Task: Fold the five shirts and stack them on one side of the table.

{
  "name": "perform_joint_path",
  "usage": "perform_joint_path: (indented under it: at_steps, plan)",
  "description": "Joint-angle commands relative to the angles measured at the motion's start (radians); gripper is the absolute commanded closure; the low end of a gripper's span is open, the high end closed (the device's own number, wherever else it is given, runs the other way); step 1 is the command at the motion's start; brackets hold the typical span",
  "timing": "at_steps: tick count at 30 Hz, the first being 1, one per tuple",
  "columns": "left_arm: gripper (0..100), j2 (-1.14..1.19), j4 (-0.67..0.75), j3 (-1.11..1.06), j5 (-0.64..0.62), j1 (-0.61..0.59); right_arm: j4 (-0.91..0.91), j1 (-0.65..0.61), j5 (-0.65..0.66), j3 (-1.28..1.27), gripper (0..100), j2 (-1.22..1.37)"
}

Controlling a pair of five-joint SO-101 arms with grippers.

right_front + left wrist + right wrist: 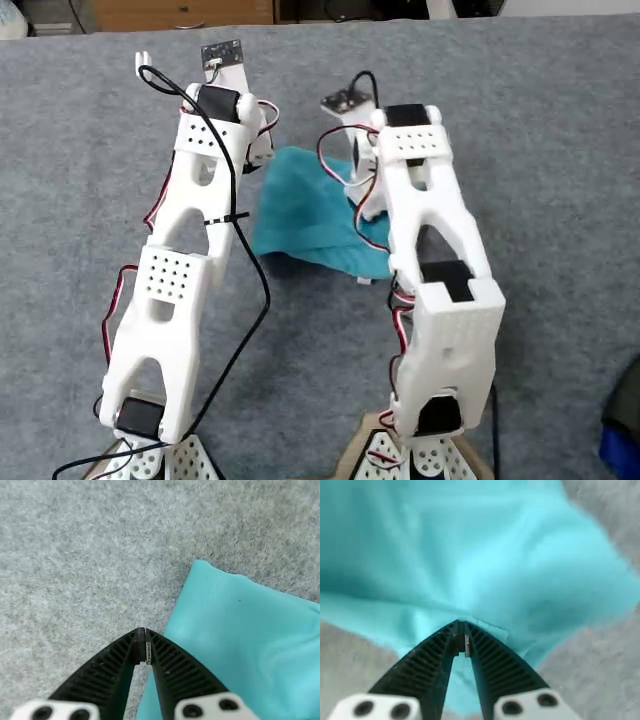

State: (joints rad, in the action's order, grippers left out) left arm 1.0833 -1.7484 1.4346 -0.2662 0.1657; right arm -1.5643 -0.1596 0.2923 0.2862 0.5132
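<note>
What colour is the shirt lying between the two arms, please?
The shirt is plain turquoise, clearest in the left wrist view.

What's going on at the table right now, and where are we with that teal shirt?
Both arms are at one teal shirt, which lies rumpled on the gray table cover between them. The right claw is shut on the fabric, which bunches toward its tips. The left claw is shut too, right at the shirt's edge; it holds no cloth. The shirt is not yet neatly folded.
</note>
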Motion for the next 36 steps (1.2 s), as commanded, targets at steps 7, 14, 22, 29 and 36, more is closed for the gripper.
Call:
perform_joint_path:
  at_steps: [7,14,22,29,36]
  plan:
    - [98,-0.016,-0.008,0.044,0.011,0.008,-0.219,0.045,0.008,0.036,99.1,-0.004]
    - [98,-0.016,-0.008,-0.006,0.011,0.008,-0.221,0.143,0.006,-0.019,99.1,-0.117]
    - [98,-0.021,-0.008,-0.023,0.011,0.031,-0.103,0.097,0.006,-0.145,99.1,-0.423]
    - [98,-0.019,-0.008,-0.023,0.011,0.074,0.265,-0.007,0.005,-0.305,99.2,-0.367]
    - [98,-0.025,-0.008,-0.023,0.011,0.06,0.195,-0.01,0.005,-0.349,99.2,-0.251]
